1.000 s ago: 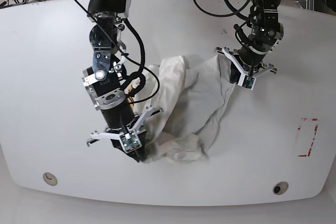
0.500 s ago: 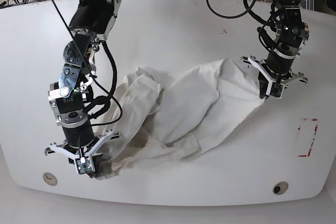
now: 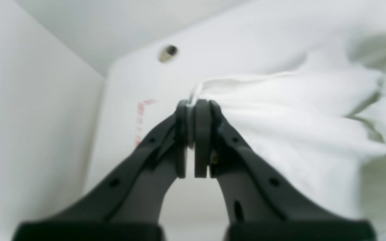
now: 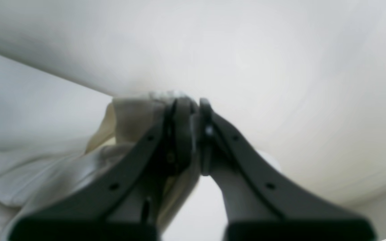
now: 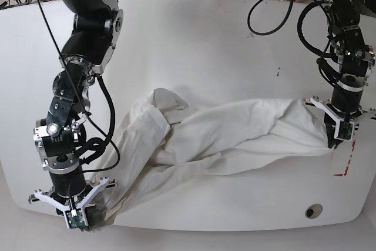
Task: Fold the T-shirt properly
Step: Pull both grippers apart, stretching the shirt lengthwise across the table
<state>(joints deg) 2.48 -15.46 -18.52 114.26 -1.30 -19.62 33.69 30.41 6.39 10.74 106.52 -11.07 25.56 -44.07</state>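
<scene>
The white T-shirt (image 5: 217,136) lies stretched and wrinkled across the table, plain side up; no print shows. My left gripper (image 5: 336,140), at the right in the base view, is shut on one edge of the T-shirt (image 3: 280,110); the left wrist view has cloth pinched between its tips (image 3: 193,108). My right gripper (image 5: 88,223), at the base view's lower left near the table's front edge, is shut on the opposite end of the T-shirt (image 4: 79,167), with fabric bunched beside its closed tips (image 4: 193,103).
The white table (image 5: 194,45) has a red rectangular marking (image 5: 345,157) just right of my left gripper. A round hole (image 5: 314,210) sits near the front right edge. Cables (image 5: 276,4) hang at the back.
Both arms have pulled apart, the left one toward the right edge and the right one toward the front left corner. The T-shirt has gone from a crumpled heap to a long stretched band.
</scene>
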